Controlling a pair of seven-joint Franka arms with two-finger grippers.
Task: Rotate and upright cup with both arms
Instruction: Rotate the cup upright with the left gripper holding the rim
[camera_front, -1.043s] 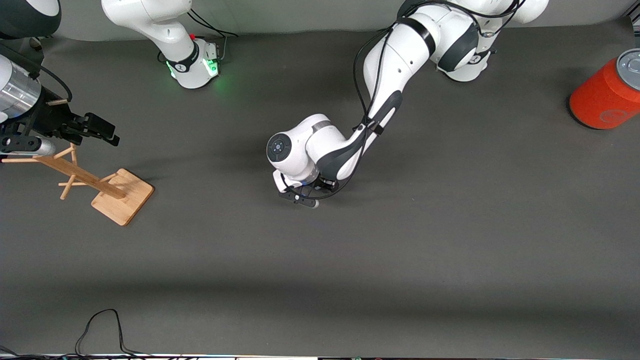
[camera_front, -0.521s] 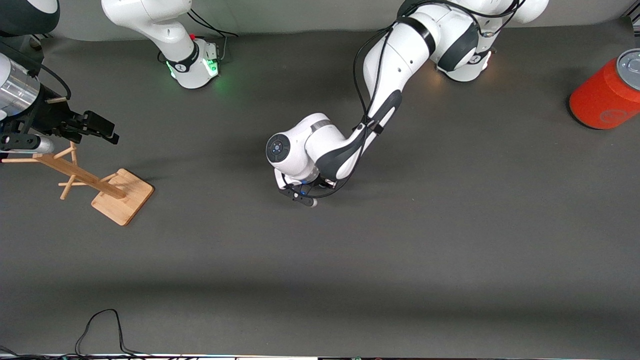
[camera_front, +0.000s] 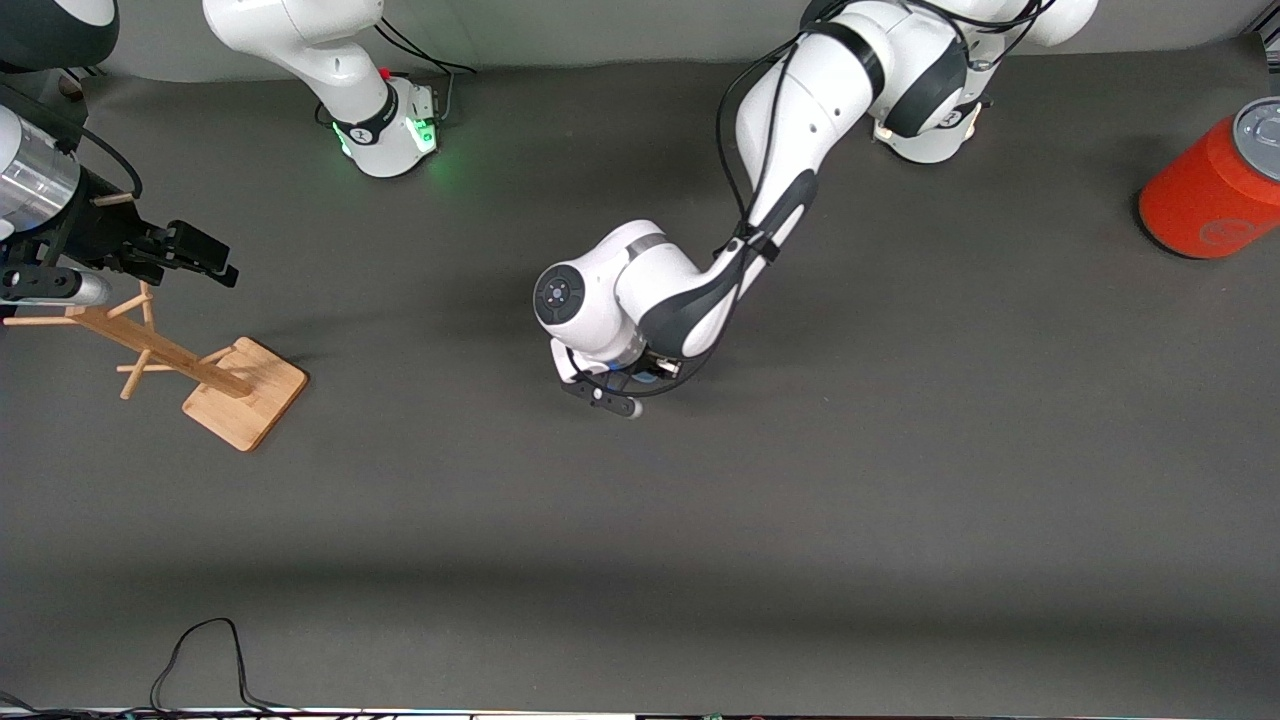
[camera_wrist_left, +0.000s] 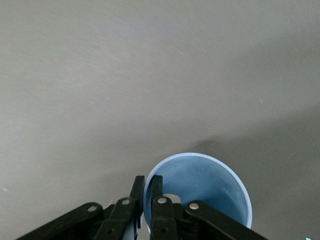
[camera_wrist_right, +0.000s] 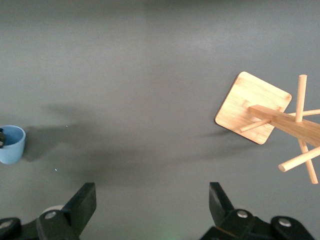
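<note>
The pale-blue cup (camera_wrist_left: 200, 182) stands mouth up at the middle of the table. My left gripper (camera_wrist_left: 147, 186) is shut on its rim, one finger inside and one outside. In the front view my left gripper (camera_front: 626, 385) hangs under the left wrist, which hides all of the cup but a sliver of blue (camera_front: 641, 378). The right wrist view shows the cup (camera_wrist_right: 11, 145) upright with a dark finger at its rim. My right gripper (camera_wrist_right: 152, 205) is open and empty. It waits (camera_front: 215, 262) over the wooden rack at the right arm's end of the table.
A wooden peg rack (camera_front: 240, 395) stands upright on its square base, also in the right wrist view (camera_wrist_right: 257, 107). A big red-orange can (camera_front: 1205, 190) with a grey lid stands at the left arm's end. A black cable (camera_front: 200, 650) loops near the front edge.
The left arm's elbow has swung slightly and its wrist has shifted a little, so a sliver of blue cup now shows. The right arm has hardly moved.
</note>
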